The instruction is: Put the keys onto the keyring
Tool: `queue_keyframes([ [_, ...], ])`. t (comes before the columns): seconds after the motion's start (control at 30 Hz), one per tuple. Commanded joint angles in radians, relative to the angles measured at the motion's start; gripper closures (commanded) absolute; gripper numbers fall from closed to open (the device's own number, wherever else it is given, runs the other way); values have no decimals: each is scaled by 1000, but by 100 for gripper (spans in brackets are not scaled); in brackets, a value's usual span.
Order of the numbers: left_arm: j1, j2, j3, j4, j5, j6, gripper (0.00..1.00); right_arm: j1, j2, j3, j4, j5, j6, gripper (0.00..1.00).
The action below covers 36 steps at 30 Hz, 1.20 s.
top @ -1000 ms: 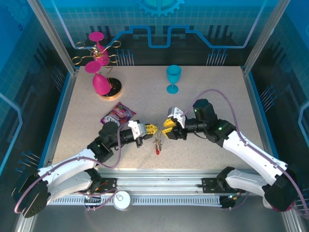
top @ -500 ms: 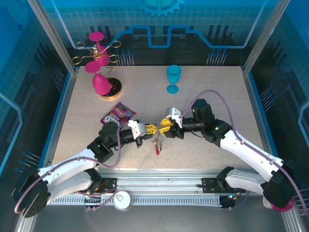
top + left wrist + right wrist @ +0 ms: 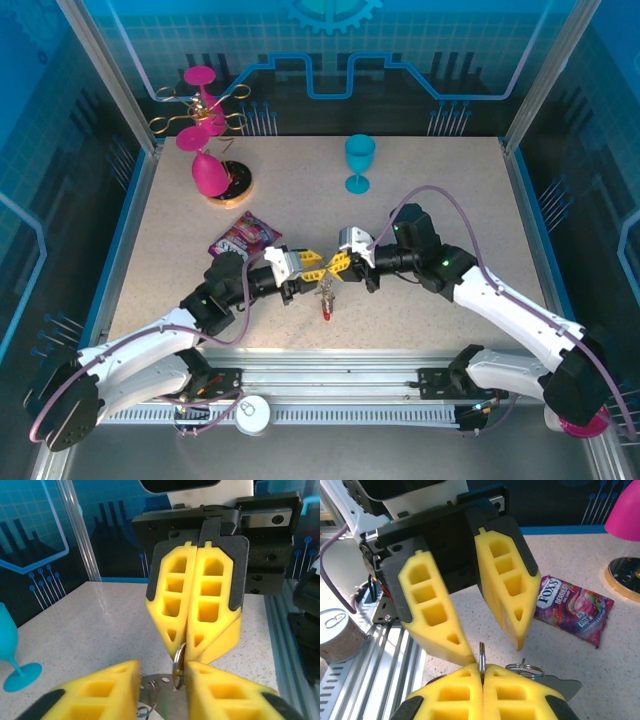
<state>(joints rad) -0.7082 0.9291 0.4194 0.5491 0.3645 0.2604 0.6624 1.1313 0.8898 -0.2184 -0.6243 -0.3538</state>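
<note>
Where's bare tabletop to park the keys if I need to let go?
Free: right of the blue goblet to the table edge; also between it and the pink goblet. Crowded: centre, around keys, keyring and candy packet.

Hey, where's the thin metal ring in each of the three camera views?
Top external: metal ring mid-table, between left pincer and right pincer, keys hanging below.
Left wrist: ring bottom centre, just under the shut right pincer.
Right wrist: ring lower centre, edge-on, rising from that pincer.
Shared landmark: the yellow right pincer, shut on the ring.
</note>
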Motion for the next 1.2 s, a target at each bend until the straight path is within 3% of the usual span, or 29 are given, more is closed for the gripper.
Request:
queue_keyframes([
  [0.0, -6, -36, 51, -125, -16, 74, 66, 25, 14, 112, -199, 85, -146, 100],
  [0.13, -5, -44, 89, -246, -4, 122, 67, 71, 54, 209, -384, 198, -250, 100],
  [0.37, -6, -31, 108, -277, 24, 132, 71, 126, 113, 312, -508, 297, -327, 100],
  [0.73, -5, 0, 108, -257, 58, 114, 80, 183, 178, 387, -535, 329, -351, 100],
  [0.97, -6, 4, 108, -248, 72, 113, 100, 195, 184, 391, -514, 300, -341, 100],
  [1.07, -6, -3, 96, -220, 74, 108, 100, 181, 156, 358, -477, 266, -313, 100],
  [1.17, -5, -13, 75, -170, 71, 94, 100, 137, 104, 293, -411, 218, -255, 84],
])
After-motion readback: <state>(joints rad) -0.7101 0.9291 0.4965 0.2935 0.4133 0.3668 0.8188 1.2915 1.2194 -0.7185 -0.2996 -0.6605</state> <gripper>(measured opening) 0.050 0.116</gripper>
